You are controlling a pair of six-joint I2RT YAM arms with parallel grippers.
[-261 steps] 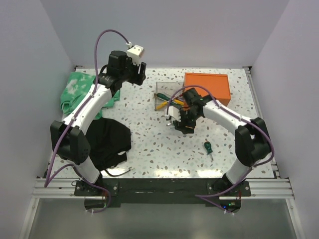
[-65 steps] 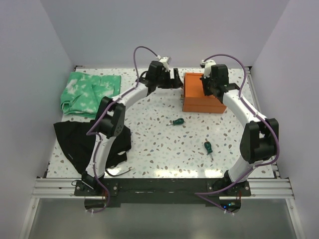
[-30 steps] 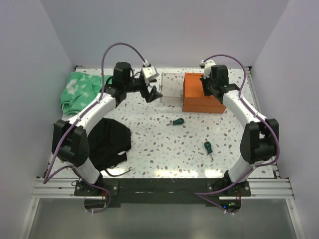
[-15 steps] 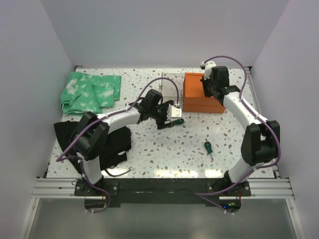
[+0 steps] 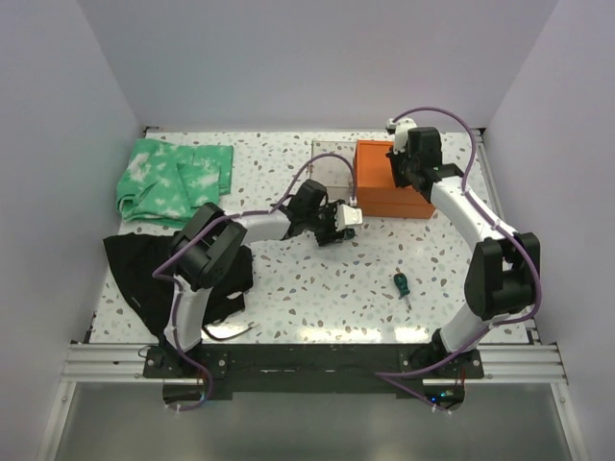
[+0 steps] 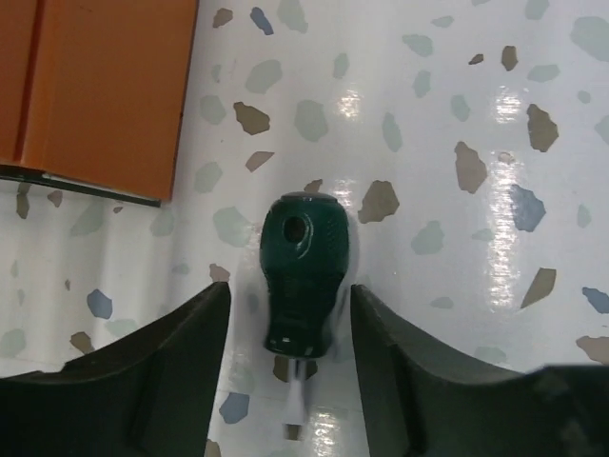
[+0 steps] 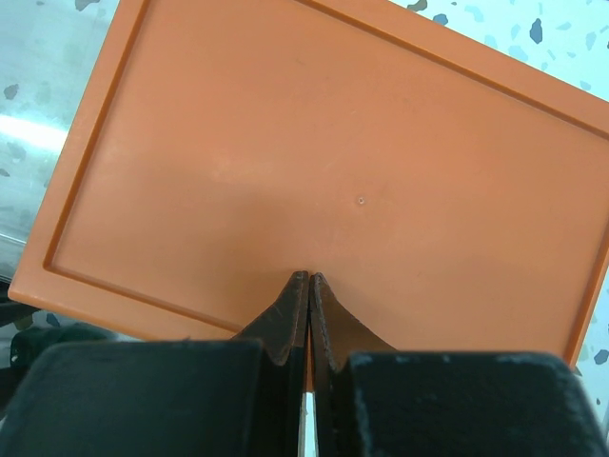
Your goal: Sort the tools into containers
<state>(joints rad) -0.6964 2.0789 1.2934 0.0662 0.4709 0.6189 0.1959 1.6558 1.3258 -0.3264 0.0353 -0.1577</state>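
A stubby dark-green screwdriver [image 6: 303, 271] lies on the speckled table, its thin shaft [image 6: 297, 409] pointing toward the wrist. My left gripper [image 6: 290, 290] is low over it and open, one finger on each side of the handle; the right finger almost touches, the left stands a little apart. In the top view the left gripper [image 5: 336, 229] covers this tool. A second green screwdriver [image 5: 400, 284] lies alone nearer the front. The orange chest [image 5: 389, 182] stands at the back right. My right gripper [image 7: 309, 278] is shut, its tips resting on the chest's lid [image 7: 333, 162].
A clear drawer [image 5: 332, 168] sticks out of the chest's left side. A green cloth [image 5: 173, 178] lies at the back left and a black cloth [image 5: 159, 269] at the front left. The chest's orange corner [image 6: 95, 86] is close to the left gripper.
The left arm swung from the pulled-out drawer to the screwdriver at mid-table and came down over it, jaws narrowing around the handle. The right arm stayed on the chest.
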